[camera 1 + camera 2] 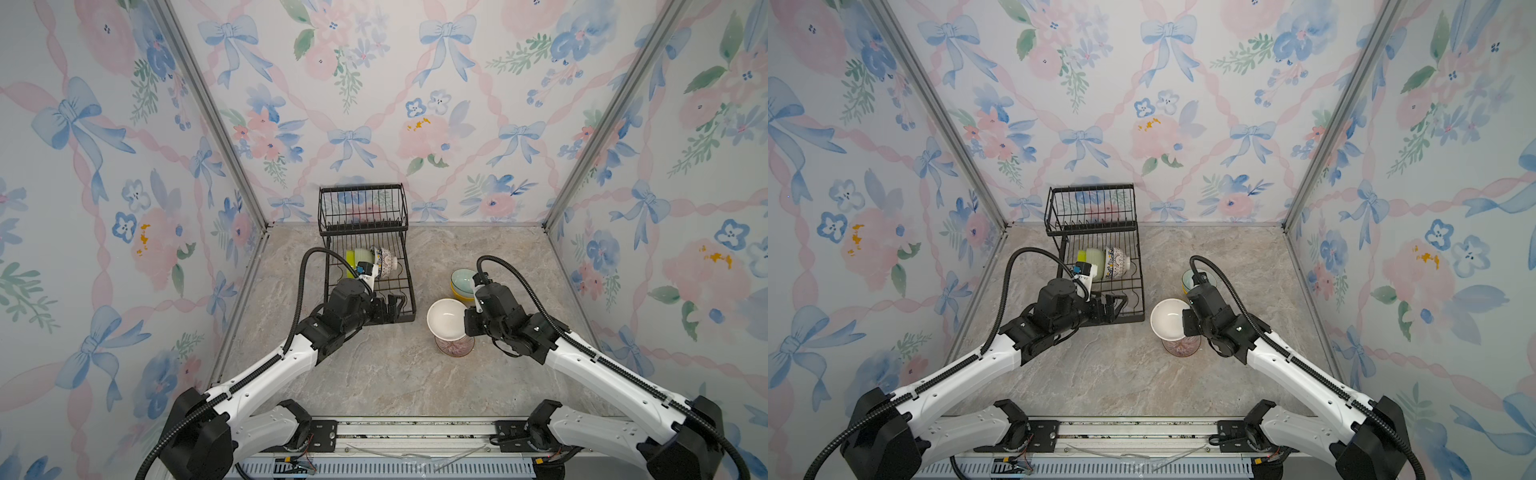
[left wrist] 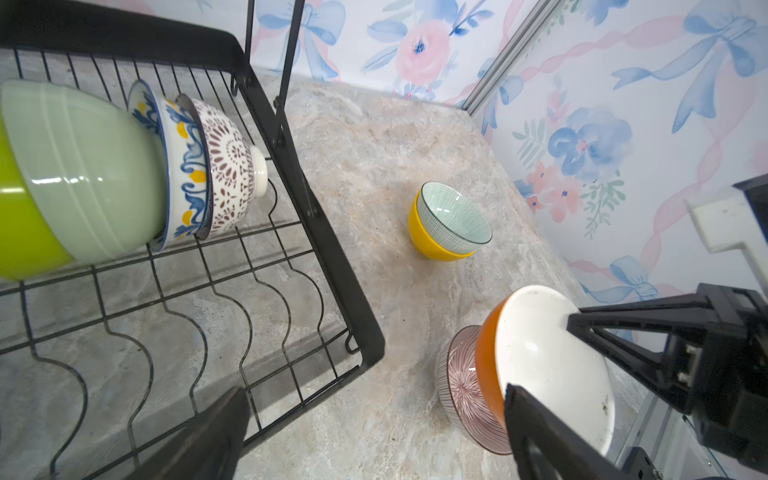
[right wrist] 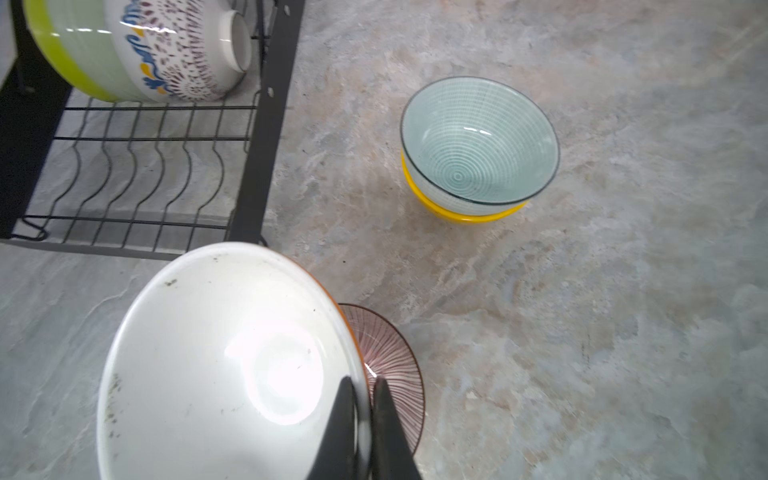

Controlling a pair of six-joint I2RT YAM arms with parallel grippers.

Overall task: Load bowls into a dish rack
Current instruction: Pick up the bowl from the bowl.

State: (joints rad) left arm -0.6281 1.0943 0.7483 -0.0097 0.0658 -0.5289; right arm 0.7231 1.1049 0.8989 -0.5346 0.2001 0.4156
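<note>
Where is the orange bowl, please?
In a top view the orange bowl is right of the dish rack, tilted in the right end effector, over the pink-lined bowl.

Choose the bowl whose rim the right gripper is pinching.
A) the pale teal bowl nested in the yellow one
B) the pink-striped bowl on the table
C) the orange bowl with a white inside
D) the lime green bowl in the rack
C: the right gripper is shut on the rim of the orange bowl, as the right wrist view shows.
</note>
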